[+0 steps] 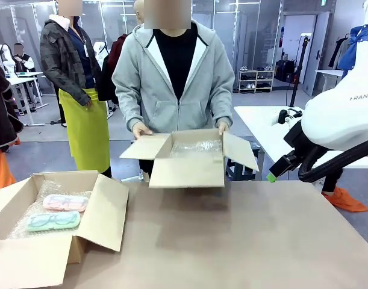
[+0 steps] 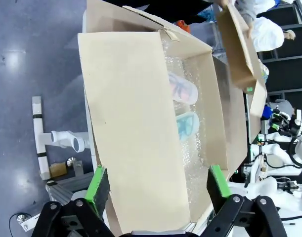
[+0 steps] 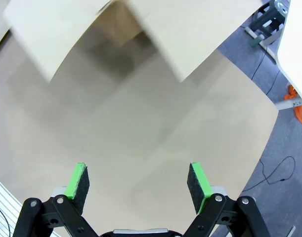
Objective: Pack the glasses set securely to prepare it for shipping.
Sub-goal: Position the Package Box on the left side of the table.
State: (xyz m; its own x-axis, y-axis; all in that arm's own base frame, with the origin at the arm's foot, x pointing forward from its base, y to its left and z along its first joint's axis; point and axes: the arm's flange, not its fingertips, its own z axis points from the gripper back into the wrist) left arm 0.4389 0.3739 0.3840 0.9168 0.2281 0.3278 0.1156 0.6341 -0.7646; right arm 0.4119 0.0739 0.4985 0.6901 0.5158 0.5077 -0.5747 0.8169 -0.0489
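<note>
The glasses set lies on bubble wrap inside an open cardboard box [image 1: 102,214] at the table's left: a pink case [image 1: 65,202] and beside it a mint green case [image 1: 53,221]. My left gripper [image 2: 158,185] hangs open above this box, nothing between its green pads; below it I see the pink case [image 2: 183,89] and the green case [image 2: 187,126]. My right gripper [image 3: 137,180] is open and empty over the bare table top; its green tip [image 1: 271,176] hovers at the right. A person holds a second open box [image 1: 187,171], lined with bubble wrap, above the table's far side.
Brown paper covers the table [image 1: 232,241], with free room in the middle and right. The box's flaps [image 1: 111,211] stand out wide. A white table [image 1: 262,120] is behind at right. A mannequin in a yellow-green skirt [image 1: 87,129] stands farther back.
</note>
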